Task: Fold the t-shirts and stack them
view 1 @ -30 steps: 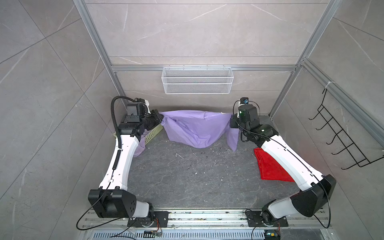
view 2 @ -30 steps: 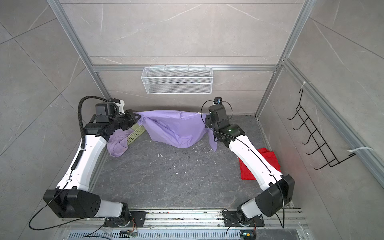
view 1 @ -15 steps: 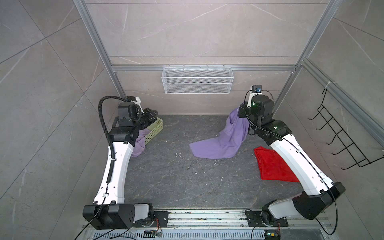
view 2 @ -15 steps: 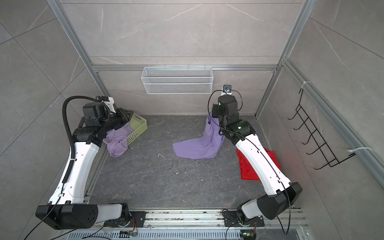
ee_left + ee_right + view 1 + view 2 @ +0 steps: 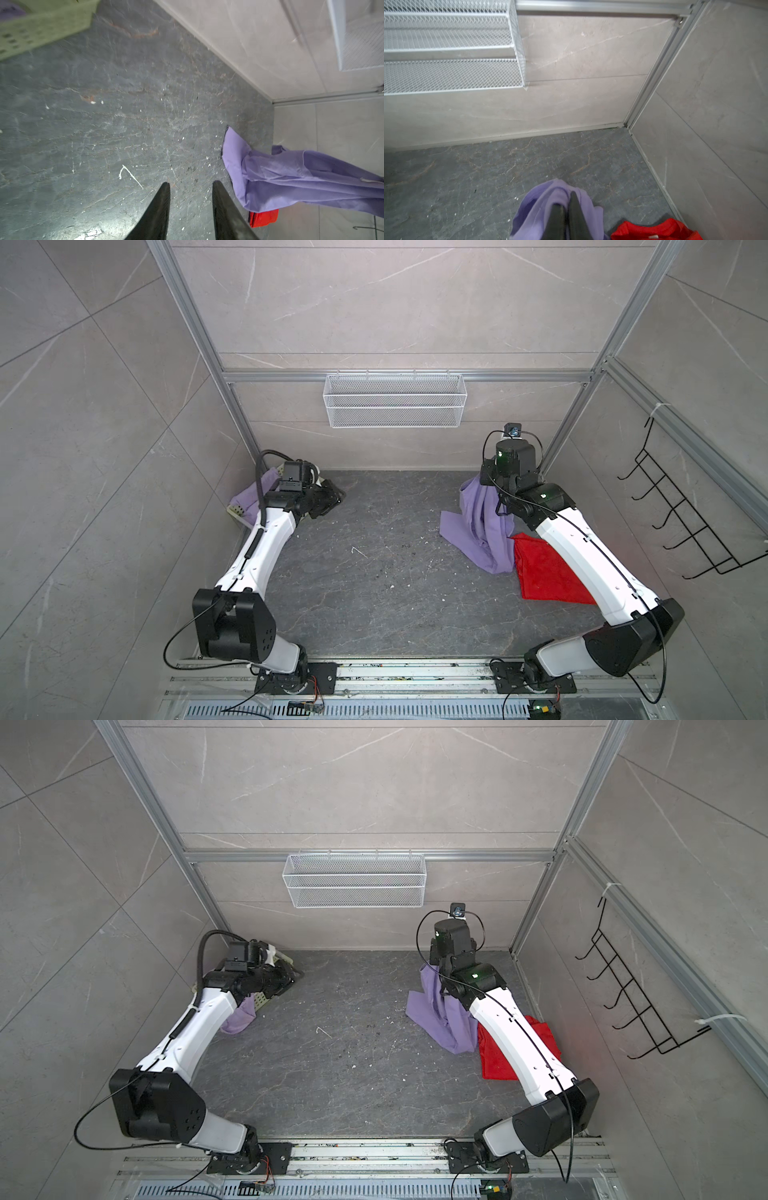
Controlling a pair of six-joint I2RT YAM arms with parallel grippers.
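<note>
A: Top views first. Where's the cloth?
B: lilac t-shirt [image 5: 482, 526] far right, hanging bunched from the right gripper [image 5: 484, 487], lower half crumpled on the floor [image 5: 374, 564]. Its near end meets the red cloth [image 5: 544, 572]; touching or overlapping, can't tell. second t-shirt [image 5: 252, 493] far left, draped over the green basket [image 5: 235, 510], partly hidden by the left arm [image 5: 266, 547].
A: Other gripper?
B: left gripper [image 5: 337, 495] well above bare floor just beside the basket, well apart from the hanging shirt.
A: Left wrist view?
B: Jaws parted, middling gap, only floor between them. Holding nothing. Shirt seen across the floor: one flat part lying down, the rest rising in long folds.
A: Right wrist view?
B: Jaws pinched tight on a wad of lilac fabric that bulges round both fingers [image 5: 576, 209]. Which part of the shirt, can't tell.
A: How will it handle?
B: My read: light, limp, no stiffness. On one hold it ropes up and won't lie flat. Cotton should grip fine, so slip is unlikely; dragging the red cloth along is the likelier fault. I'd take the flat part's free edge, ideally a hem corner, with the left, then draw the two holds apart to spread it before any fold.
</note>
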